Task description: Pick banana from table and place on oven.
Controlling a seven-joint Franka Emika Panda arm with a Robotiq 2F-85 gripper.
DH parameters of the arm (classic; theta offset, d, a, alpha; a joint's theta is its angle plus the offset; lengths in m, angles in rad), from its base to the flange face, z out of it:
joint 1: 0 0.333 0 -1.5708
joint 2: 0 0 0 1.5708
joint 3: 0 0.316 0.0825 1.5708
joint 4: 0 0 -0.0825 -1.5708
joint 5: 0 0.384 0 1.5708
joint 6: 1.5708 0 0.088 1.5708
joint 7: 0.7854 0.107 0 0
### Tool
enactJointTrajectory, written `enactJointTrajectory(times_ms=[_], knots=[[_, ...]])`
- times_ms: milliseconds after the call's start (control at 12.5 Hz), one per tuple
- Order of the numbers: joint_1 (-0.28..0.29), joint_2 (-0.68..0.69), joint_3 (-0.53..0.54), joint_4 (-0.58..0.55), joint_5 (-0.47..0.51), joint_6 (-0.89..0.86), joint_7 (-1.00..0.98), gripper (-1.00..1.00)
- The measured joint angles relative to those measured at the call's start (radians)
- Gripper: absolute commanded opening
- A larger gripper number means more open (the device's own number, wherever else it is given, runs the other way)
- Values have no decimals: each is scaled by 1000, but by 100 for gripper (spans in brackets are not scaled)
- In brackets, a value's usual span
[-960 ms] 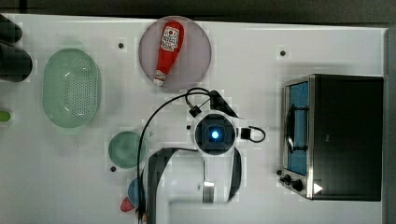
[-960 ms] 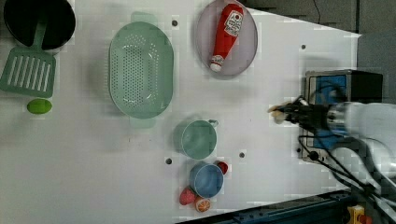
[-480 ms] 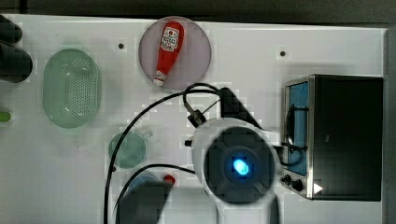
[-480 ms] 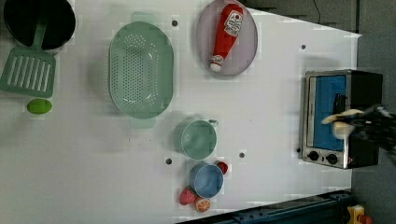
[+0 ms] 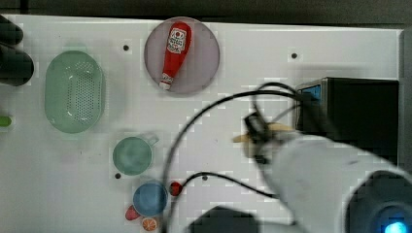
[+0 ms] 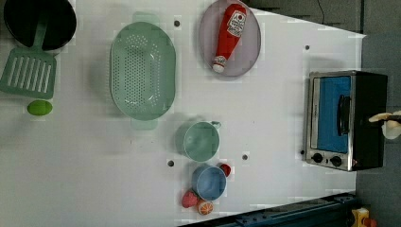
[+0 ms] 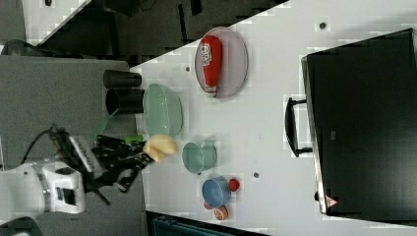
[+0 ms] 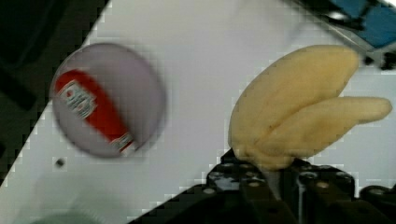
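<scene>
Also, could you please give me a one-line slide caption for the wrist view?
Gripper holds the peeled banana above the white table, ketchup bottle on its plate behind.

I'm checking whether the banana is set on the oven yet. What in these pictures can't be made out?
- Gripper fingertips: wrist view, hidden behind the banana it holds.
- Banana: top view, mostly covered by the blurred arm and cables; left view, cut off by the picture's right edge.
- Oven top: top view, partly covered by the arm. The banana is not over it yet.
- Oven knobs: left view, settings too small to read.
</scene>
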Motion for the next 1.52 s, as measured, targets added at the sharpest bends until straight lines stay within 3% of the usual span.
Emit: enactJointTrajectory(times_ms=[320,560,1040,1120,1520], knots=[[-15,117,-173,-4,-80,42,-189,-64],[-51,232,-256,41,-68,111,-354,-64],[-53,502,-416,148,-88,207,-699,-64],[-54,531,-431,154,-94,211,-739,-57],[-41,558,-435,157,-90,209,-807,52]])
